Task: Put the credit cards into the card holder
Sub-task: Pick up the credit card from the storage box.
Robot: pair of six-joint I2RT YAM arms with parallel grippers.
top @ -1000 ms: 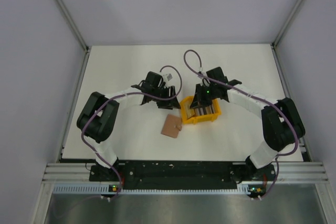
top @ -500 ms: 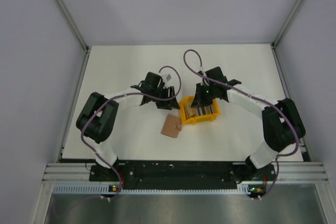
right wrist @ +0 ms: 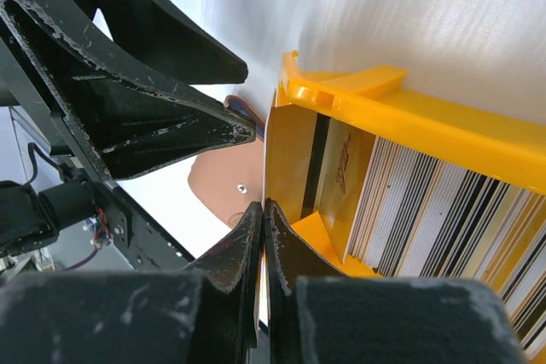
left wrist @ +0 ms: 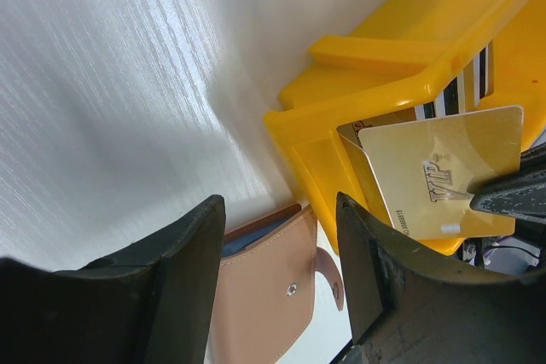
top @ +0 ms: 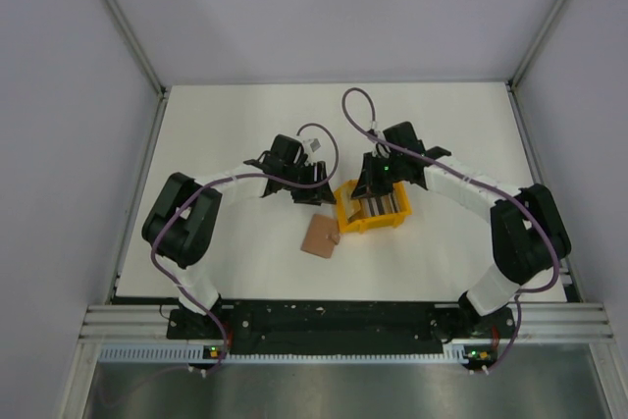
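Right claw [right wrist: 263,207]: The two fingers are pressed together. A gold card [left wrist: 435,168] is pinched between them near the middle of one edge.
Gold card: It is held up just above the yellow tray [left wrist: 358,100], right at the tip of the right claw. It is seen off to one side of the left claw [left wrist: 277,202]. Only part of one edge is pinched, likely so that most of the card is left free to be slid into a slot.
Left claw: The fingers are spread apart and nothing is held. The claw is kept low over the table [left wrist: 128,83], likely so that the holder can be pressed down or opened.
Card holder [left wrist: 269,296]: It is laid flat on the table, just under the gap between the left claw's spread fingers. It is near the tip of the right claw too, close beside the tray. Whether the tray is touched cannot be told.
Credit cards [right wrist: 426,202]: The rest are stood on edge in a row inside the tray, beside the tip of the right claw. They are likely stood this way so that one can be pinched at a time.
Step in hand: It is judged that one card is being carried from the tray to the holder.
Care needed: The thin card could be twisted or dropped, because so little of it is gripped.
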